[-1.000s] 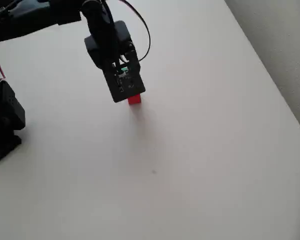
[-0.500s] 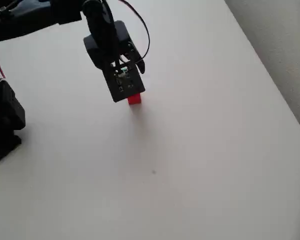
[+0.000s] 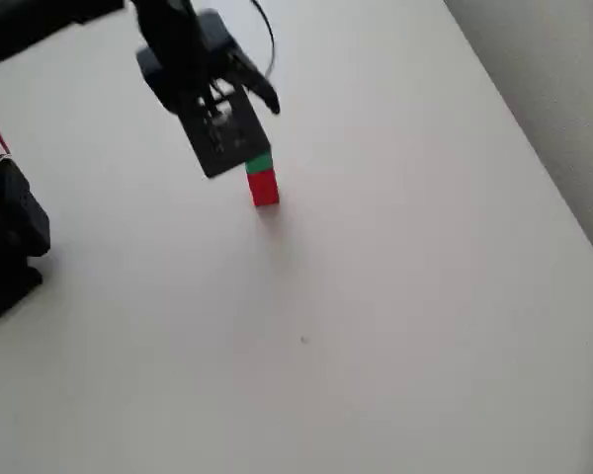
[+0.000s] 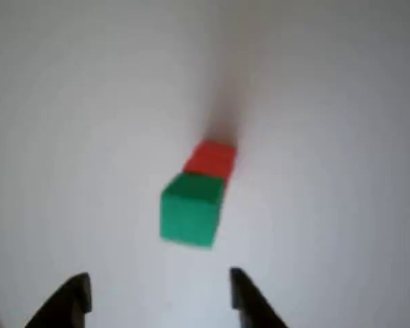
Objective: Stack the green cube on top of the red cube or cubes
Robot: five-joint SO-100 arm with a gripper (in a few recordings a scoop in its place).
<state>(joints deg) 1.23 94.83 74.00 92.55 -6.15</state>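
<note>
Small matte bright green cube (image 3: pixel 260 163) sat squarely on top of plain bright red block (image 3: pixel 264 188), faces flush, edges crisp, no markings on either. Stack stood slightly up and left of the middle of the overhead view, on a smooth off-white matte tabletop (image 3: pixel 395 296). Seen from the wrist view, green cube (image 4: pixel 190 208) lay nearest the lens with red block (image 4: pixel 211 158) showing past it at about 1 o'clock, a soft grey shadow trailing beyond toward 12 o'clock; picture blurred, so surface grain could not be told. Tabletop (image 4: pixel 342 123) there read as even pale grey-white.

Black hard-plastic gripper (image 3: pixel 239 118) hung at roughly 11 o'clock from the stack in the overhead view, its boxy body partly covering the cube's upper-left edge in the picture; contact could not be judged from above. Fingers spread wide, holding nothing: two dark pointed fingers (image 4: pixel 68 301) at the bottom edge of the wrist view, one at 7 o'clock and one at 5 o'clock of the green cube, well apart from it, with bare tabletop between them. Thin black cable looped above the gripper body. Tiny dark speck (image 3: pixel 303 340) marked the tabletop at 5 o'clock from the stack.
</note>
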